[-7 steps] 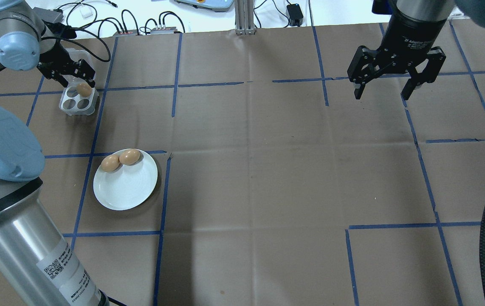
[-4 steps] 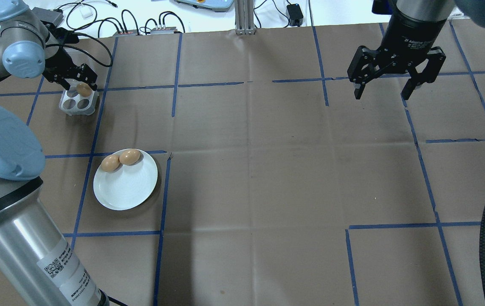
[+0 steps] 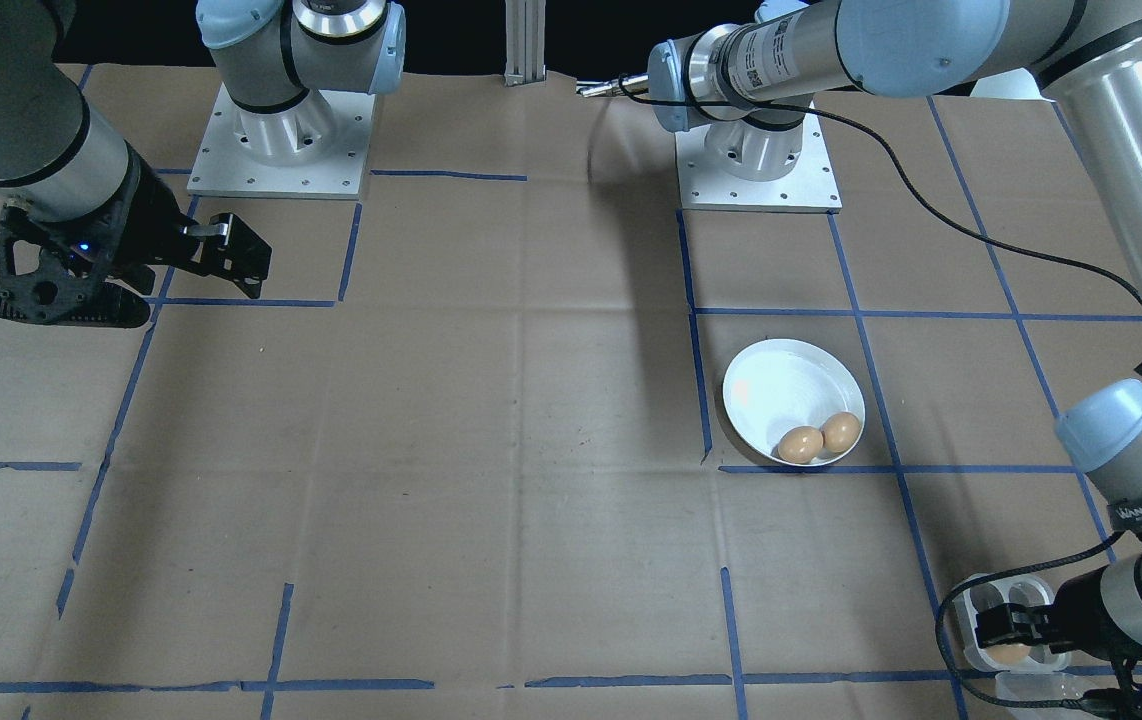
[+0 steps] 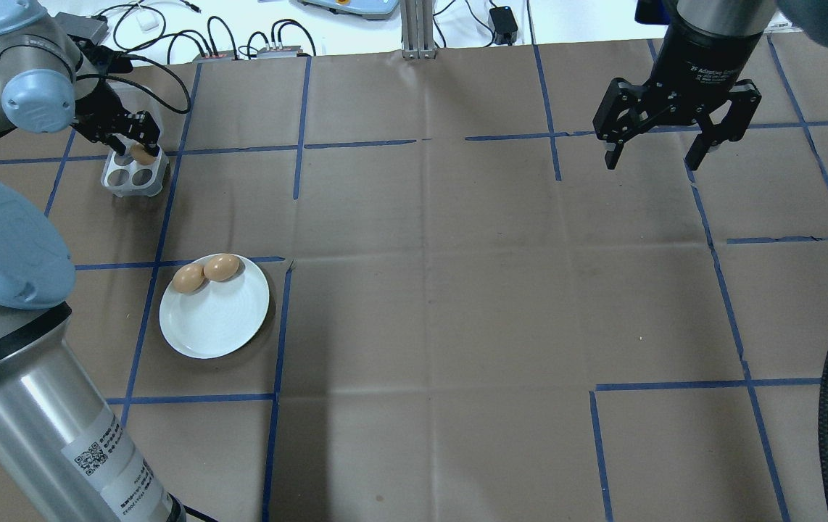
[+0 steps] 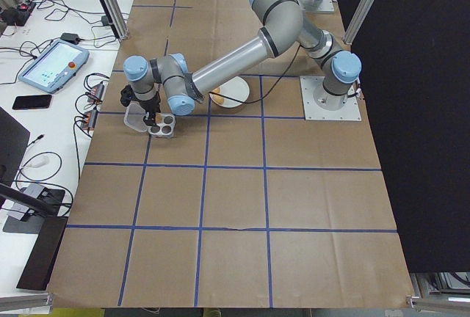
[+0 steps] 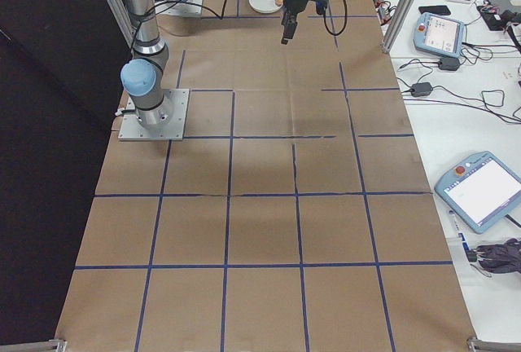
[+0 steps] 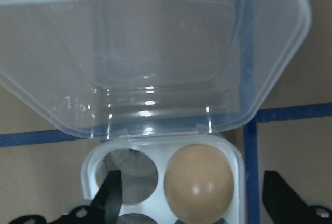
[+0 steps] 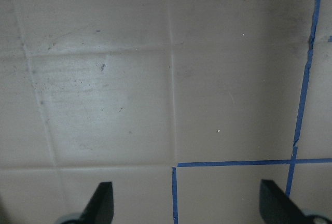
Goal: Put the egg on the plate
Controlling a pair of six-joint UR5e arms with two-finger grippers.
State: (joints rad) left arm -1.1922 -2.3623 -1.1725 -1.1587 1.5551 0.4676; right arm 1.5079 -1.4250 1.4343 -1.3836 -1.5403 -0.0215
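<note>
Brown cardboard covers my surface; the last tan egg (image 7: 198, 180) sits in its white four-cup tray (image 4: 133, 175), my left end effector (image 7: 192, 198) spread around it, far from the round white plate (image 4: 214, 313). Right end effector (image 4: 659, 148) hangs apart.

Brown paper-covered table (image 4: 457, 290) with blue tape grid (image 4: 298, 109); white side desks (image 6: 480, 50) held cables, tablets; black curtain (image 5: 426, 111) at right.

Brown paper covers the desk (image 4: 457, 290), crossed by blue tape lines (image 4: 301, 101). Beyond its far edge, black cables (image 4: 167, 43) tangle on a white surface. Two teach pendants (image 6: 488, 189) sit alongside, and a dark phone (image 5: 31, 102) lies flat.
</note>
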